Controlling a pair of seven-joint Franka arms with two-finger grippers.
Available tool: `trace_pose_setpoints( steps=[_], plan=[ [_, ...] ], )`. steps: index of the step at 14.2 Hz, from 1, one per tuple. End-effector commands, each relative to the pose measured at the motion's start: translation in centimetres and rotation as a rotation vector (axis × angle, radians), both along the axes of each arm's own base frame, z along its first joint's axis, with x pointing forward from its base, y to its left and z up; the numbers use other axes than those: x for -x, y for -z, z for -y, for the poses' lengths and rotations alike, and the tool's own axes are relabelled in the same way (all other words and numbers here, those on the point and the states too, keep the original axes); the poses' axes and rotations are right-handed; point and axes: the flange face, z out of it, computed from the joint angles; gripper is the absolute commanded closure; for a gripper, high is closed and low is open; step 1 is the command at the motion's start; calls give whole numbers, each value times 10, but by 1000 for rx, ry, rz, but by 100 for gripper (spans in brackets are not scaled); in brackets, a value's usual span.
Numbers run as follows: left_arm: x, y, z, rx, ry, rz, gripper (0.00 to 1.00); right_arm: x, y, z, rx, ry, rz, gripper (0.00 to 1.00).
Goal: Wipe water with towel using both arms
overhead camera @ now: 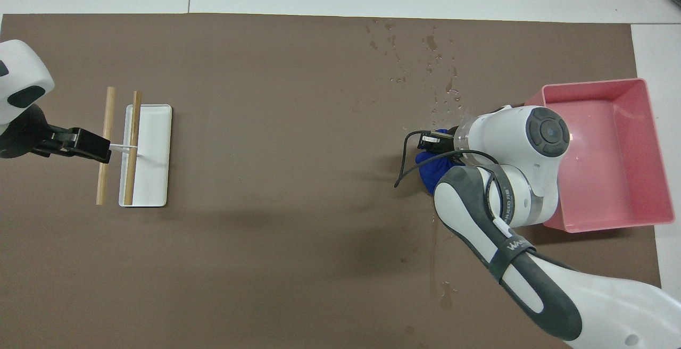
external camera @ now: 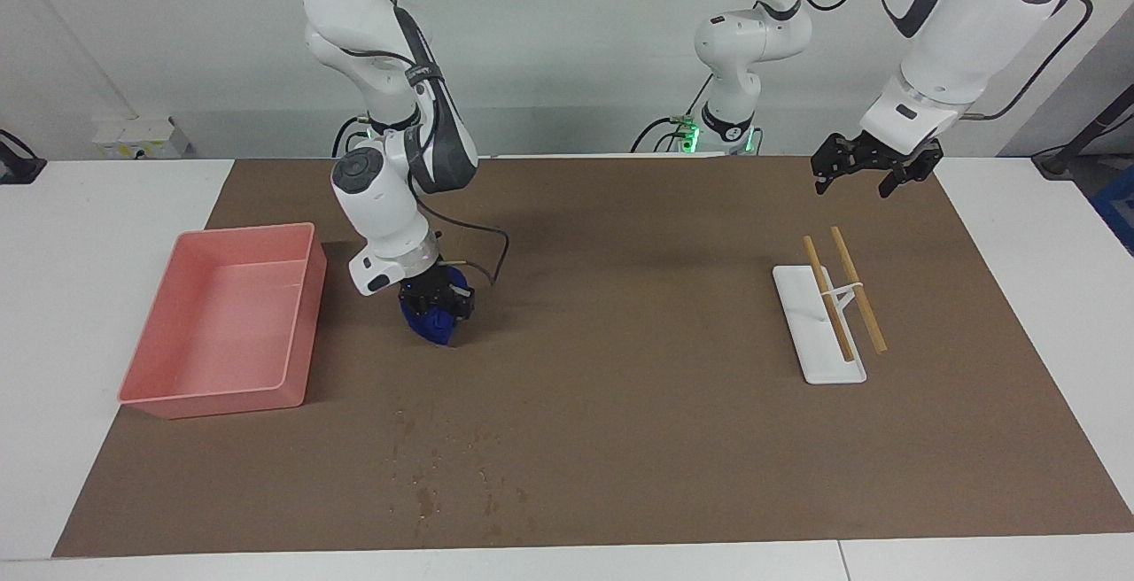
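The navy towel hangs as a bunched lump from my right gripper, which is shut on it. The towel's lower end sits at the brown mat, beside the pink tray. The water is scattered droplets and dark specks on the mat, farther from the robots than the towel. A thin wet streak runs nearer to the robots. My left gripper hangs open and holds nothing, raised over the mat near the rack's wooden rails.
A pink tray stands toward the right arm's end. A white-based rack with two raised wooden rails lies toward the left arm's end. The brown mat covers the table.
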Motion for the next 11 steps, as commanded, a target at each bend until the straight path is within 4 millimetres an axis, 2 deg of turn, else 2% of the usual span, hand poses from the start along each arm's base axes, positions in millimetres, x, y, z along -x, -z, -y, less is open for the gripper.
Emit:
trace_pose_setpoints(
  steps=[1, 2, 6, 9, 11],
  plan=[
    [7, -9, -12, 3, 18, 7, 0, 15, 22, -6, 0, 15, 19, 100],
    [8, -8, -13, 2, 10, 12, 0, 20, 30, -19, 2, -2, 23, 100],
    [10, -6, -8, 0, 15, 7, 0, 22, 70, -25, 20, -32, 16, 100],
    [12, -7, -8, 1, 15, 13, 0, 22, 74, -14, 33, -110, 12, 100],
    [12, -8, -7, 0, 21, 10, 0, 25, 80, 3, 43, -141, 3, 100]
  ],
)
